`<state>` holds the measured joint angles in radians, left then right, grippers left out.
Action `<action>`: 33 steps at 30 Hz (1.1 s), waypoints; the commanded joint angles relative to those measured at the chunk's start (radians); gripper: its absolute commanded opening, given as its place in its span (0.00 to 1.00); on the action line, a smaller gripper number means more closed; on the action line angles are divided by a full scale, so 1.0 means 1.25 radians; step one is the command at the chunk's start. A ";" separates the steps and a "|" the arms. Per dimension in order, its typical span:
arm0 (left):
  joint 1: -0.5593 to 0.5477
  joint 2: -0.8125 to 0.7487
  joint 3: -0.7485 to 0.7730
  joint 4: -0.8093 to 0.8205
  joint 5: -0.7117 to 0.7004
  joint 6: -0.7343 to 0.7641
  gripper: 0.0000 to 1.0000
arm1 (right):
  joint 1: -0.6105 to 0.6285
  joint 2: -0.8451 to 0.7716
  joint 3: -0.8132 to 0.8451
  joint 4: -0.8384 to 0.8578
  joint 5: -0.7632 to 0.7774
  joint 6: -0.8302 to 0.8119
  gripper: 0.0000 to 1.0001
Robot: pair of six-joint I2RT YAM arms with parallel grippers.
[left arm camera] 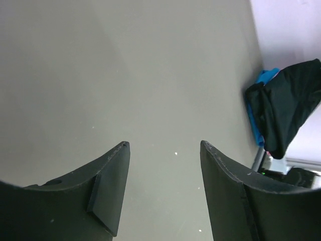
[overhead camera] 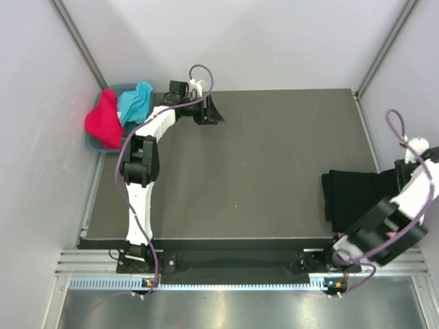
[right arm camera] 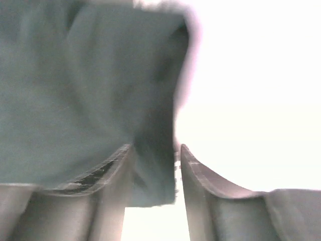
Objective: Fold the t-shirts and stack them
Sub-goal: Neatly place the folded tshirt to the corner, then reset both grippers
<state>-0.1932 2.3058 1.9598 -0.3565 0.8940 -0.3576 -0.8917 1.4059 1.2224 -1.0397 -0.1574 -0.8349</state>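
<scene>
A black t-shirt (overhead camera: 351,195) lies folded at the table's right edge, and the left wrist view shows it as a dark shape (left arm camera: 287,103). My right gripper (overhead camera: 399,179) is over its right side. In the right wrist view its fingers (right arm camera: 155,148) stand apart with a fold of the dark cloth (right arm camera: 75,90) hanging between them. The fold rests against the left finger, and a thin bright gap separates it from the right one. My left gripper (overhead camera: 208,113) (left arm camera: 164,145) is open and empty above bare table near its far edge. A red t-shirt (overhead camera: 103,120) and a turquoise t-shirt (overhead camera: 135,101) sit in a bin.
The grey-blue bin (overhead camera: 96,145) stands off the table's far left corner against the wall. Something blue (left arm camera: 266,76) shows behind the black t-shirt; I cannot tell what it is. White walls close in on both sides. The dark table top (overhead camera: 260,164) spans the middle.
</scene>
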 commanded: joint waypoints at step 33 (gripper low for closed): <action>0.009 -0.174 0.126 -0.279 -0.519 0.385 0.99 | 0.836 0.329 0.355 0.413 0.056 0.631 1.00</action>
<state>-0.1822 2.1403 2.1117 -0.6495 0.1501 0.0834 0.1066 1.7576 1.5879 -0.5591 -0.1799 -0.1600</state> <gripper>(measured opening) 0.985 0.996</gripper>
